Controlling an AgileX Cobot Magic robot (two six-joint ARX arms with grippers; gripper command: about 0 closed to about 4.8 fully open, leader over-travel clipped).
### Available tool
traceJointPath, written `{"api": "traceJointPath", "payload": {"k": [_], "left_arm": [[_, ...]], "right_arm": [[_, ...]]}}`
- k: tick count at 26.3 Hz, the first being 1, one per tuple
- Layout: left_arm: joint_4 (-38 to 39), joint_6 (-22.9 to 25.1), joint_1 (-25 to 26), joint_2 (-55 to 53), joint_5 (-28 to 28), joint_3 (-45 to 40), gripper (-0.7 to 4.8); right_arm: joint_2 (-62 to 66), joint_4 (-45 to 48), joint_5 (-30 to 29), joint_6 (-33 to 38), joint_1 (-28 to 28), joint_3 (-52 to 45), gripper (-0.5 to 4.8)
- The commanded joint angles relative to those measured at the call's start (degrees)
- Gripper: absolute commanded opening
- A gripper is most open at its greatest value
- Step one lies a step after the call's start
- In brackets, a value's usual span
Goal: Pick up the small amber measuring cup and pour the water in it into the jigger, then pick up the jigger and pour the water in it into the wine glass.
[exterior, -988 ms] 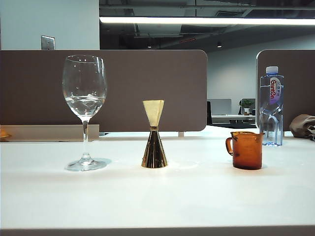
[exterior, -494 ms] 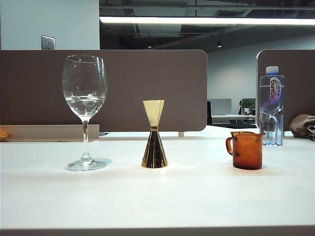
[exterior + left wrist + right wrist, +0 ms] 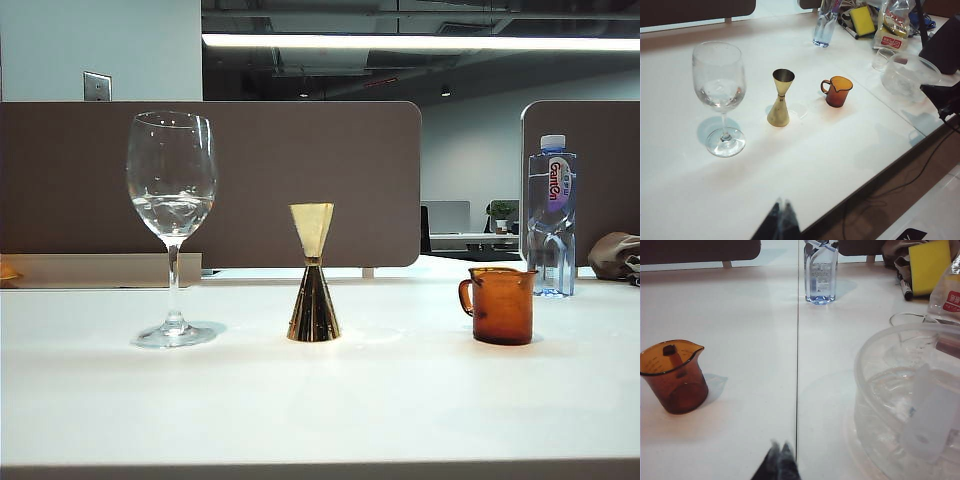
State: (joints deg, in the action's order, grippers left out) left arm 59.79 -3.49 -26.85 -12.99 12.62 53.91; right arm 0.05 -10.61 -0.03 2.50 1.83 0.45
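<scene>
The wine glass [image 3: 172, 228] is standing left of the jigger [image 3: 313, 273] on the white table [image 3: 320, 410], with a little water [image 3: 172, 214] lying in its bowl. The small amber measuring cup [image 3: 500, 305] is sitting right of the jigger, a water bottle [image 3: 551, 216] standing behind it. The left gripper [image 3: 780, 221] and right gripper [image 3: 778, 460] are hanging above the table, fingers pressed together, holding nothing.

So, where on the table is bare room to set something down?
Free: the front strip before the wine glass, jigger and small amber measuring cup, and the gaps between them. Crowded: the right end by the plastic bowl and water bottle.
</scene>
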Motion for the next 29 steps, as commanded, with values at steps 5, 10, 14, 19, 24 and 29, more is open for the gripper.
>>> {"api": "traceJointPath", "payload": {"k": [5, 10, 14, 19, 24, 29], "left_arm": [[-0.57, 0.07, 0.02, -0.02, 0.11, 0.09, -0.02], [-0.57, 0.07, 0.02, -0.02, 0.09, 0.09, -0.02], [-0.57, 0.07, 0.02, -0.02, 0.11, 0.09, -0.02], [-4.0, 6.69, 0.07, 2.38, -5.7, -0.61, -0.02], [-24.28, 13.92, 3.08, 8.87, -7.52, -8.83, -0.02], [-43.45, 17.94, 10.71, 12.63, -6.93, -20.87, -0.02]], "right_arm": [[0.07, 0.11, 0.02, 0.07, 0.04, -0.28, -0.05], [0.07, 0.13, 0.02, 0.07, 0.04, -0.28, -0.05], [0.07, 0.11, 0.02, 0.07, 0.04, -0.28, -0.05], [0.07, 0.13, 0.02, 0.07, 0.04, -0.28, -0.05], [0.07, 0.13, 0.04, 0.09, 0.04, -0.28, -0.05], [0.07, 0.13, 0.09, 0.07, 0.0, -0.28, -0.05]]}}
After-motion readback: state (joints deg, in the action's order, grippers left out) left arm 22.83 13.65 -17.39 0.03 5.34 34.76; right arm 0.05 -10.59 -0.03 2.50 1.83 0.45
